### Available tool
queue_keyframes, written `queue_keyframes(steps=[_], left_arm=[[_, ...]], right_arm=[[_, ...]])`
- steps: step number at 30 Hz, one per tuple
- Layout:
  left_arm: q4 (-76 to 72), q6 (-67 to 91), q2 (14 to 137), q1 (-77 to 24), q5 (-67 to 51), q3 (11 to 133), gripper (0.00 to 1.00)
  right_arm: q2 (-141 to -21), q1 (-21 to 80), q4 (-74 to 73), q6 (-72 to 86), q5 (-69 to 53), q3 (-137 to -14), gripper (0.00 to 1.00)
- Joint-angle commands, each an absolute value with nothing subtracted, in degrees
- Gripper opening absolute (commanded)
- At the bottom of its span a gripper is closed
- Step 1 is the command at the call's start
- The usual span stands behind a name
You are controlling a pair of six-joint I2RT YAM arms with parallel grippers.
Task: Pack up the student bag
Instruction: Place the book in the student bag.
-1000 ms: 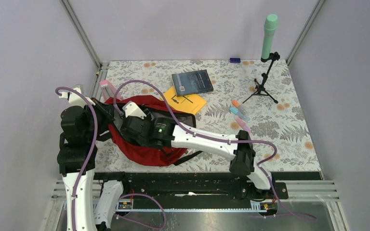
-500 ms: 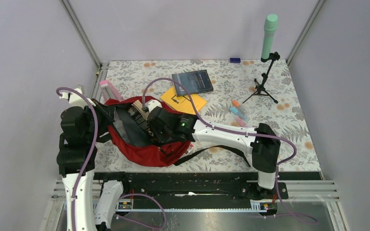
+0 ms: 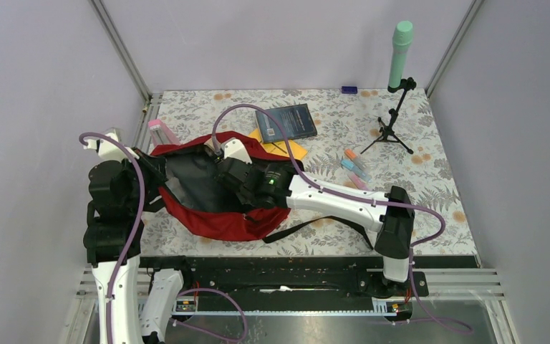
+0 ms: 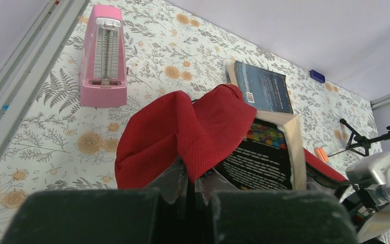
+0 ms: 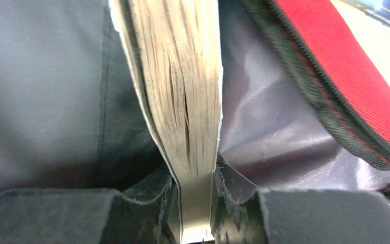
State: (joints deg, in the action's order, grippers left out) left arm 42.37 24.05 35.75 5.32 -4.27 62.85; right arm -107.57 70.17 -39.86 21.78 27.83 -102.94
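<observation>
The left pincer [image 4: 190, 185] pinches the student bag [image 3: 218, 223], left on the table [image 3: 430, 179], by its red rim to hold the mouth agape. Inside, the right pincer [image 5: 195, 203] clamps a thick book [image 5: 183, 96], shifting it sideways; a dark book [image 3: 285, 122] lies beyond.

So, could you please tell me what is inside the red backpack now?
A thick book, gripped by the right pincer, sits against the grey lining of the backpack. Book and pincer hide the bottom, so anything deeper cannot be seen.
</observation>
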Motion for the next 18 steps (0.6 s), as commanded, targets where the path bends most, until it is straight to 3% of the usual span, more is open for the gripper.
queue_keyframes(steps=[1,9,18], left_arm=[[38.48,24.87,35.80,5.58,1.59,65.49,0.00],[37.22,25.31,34.63,5.61,-0.49,64.18,0.00],[34.57,25.69,34.38,5.61,-8.23,62.42,0.00]], right_arm=[[-104.95,70.20,-43.50,23.40,40.31,-106.12,0.00],[-109.84,70.60,-48.53,23.14,46.98,-110.10,0.00],[-127.21,73.22,-55.63,20.68,44.53,-130.30,0.00]])
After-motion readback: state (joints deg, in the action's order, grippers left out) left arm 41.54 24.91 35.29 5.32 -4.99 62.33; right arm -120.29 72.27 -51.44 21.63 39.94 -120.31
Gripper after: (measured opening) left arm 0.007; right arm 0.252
